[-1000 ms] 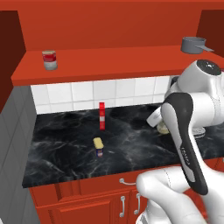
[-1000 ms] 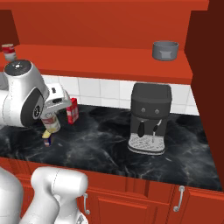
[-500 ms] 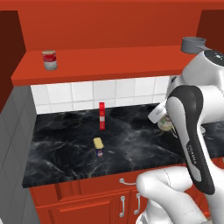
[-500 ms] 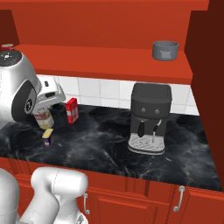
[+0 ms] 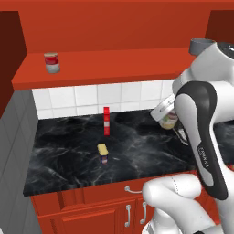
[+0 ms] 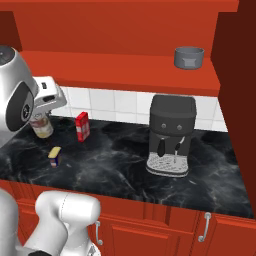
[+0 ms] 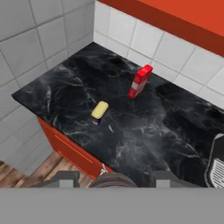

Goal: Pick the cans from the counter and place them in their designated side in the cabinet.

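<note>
My gripper (image 5: 167, 114) is shut on the round can (image 5: 170, 120) with the yellow-green label, holding it in the air above the black marble counter (image 5: 68, 153) at its right part. From the right base view the held can (image 6: 42, 127) hangs under the gripper (image 6: 44, 116), left of the red box. In the hand view the can's rim (image 7: 114, 180) sits between the fingertips. The rectangular dark blue tin (image 5: 103, 152) (image 6: 54, 155) (image 7: 99, 111) lies on the counter near its front edge. The red cabinet shelf (image 5: 114, 64) (image 6: 115, 65) runs above the white tiles.
A red-and-white round can (image 5: 51, 62) stands on the shelf's left end, a grey pot (image 6: 189, 57) on its right end. A tall red-and-white box (image 5: 106, 121) (image 6: 82, 126) (image 7: 140, 82) stands near the tiles. A black coffee machine (image 6: 171, 135) occupies the counter's right.
The arm has risen and carried the round can higher above the counter. The rectangular tin and the box have not moved.
</note>
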### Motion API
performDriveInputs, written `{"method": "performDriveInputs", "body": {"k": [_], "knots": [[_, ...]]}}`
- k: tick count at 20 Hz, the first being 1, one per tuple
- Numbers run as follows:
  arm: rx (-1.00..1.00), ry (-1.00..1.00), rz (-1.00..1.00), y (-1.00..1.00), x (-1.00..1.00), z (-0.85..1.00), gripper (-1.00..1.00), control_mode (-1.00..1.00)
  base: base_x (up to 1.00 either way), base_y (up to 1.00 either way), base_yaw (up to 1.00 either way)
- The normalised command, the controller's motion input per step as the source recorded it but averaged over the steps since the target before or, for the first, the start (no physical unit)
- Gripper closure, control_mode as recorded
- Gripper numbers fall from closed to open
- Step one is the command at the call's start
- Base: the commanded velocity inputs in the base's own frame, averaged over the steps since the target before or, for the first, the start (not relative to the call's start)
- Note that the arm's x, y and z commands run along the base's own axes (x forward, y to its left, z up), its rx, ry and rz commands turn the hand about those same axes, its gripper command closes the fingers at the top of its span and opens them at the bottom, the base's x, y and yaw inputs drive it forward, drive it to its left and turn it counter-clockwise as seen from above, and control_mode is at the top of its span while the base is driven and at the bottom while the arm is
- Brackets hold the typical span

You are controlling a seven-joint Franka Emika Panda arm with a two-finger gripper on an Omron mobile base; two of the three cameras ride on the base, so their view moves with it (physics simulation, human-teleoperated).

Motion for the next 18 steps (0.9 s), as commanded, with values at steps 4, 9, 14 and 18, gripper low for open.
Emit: {"method": "performDriveInputs", "body": {"k": [4,9,14,18], "knots": [[0.04,-0.07,0.05,0.13,0.0,0.29,1.0,-1.0,0.0,0.0,0.0],[0.03,-0.07,0.05,0.16,0.0,0.23,1.0,-1.0,0.0,0.0,0.0],[0.0,-0.07,0.05,0.16,0.0,0.17,1.0,-1.0,0.0,0.0,0.0],[0.01,-0.08,0.05,0.14,0.05,0.13,1.0,-1.0,0.0,0.0,0.0]]}}
